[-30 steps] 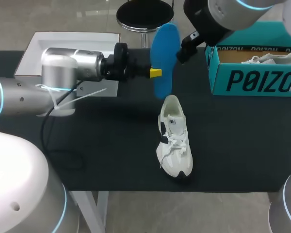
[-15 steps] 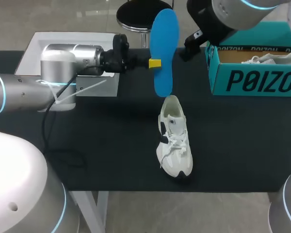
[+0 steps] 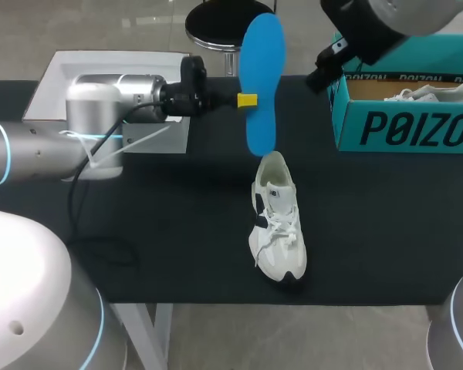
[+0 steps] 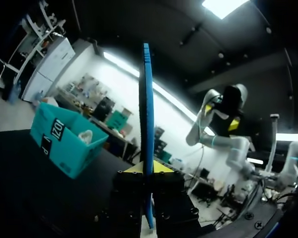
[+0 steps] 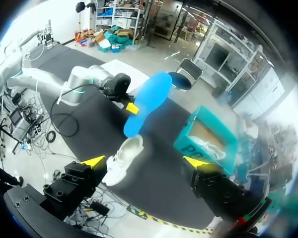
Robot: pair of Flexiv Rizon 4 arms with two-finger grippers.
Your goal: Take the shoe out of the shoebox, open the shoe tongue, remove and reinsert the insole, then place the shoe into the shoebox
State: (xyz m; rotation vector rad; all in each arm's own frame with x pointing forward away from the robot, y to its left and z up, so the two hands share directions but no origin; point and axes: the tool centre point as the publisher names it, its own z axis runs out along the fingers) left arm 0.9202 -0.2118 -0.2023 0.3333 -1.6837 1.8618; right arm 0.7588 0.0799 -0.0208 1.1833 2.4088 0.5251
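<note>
Just over the heel end of the shoe, the blue insole hangs upright, long axis near vertical, clamped in my left gripper. Shoe lies on the bench, toe toward my side. Right gripper is spread wide, up by the shoebox, farther off.

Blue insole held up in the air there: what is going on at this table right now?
The left gripper has its fingers shut on the blue insole, holding it upright in the air beyond the white shoe's heel. That shoe lies on the table, outside the teal shoebox, which holds a second shoe. The right gripper hangs open and empty. The insole is not yet back in.
</note>
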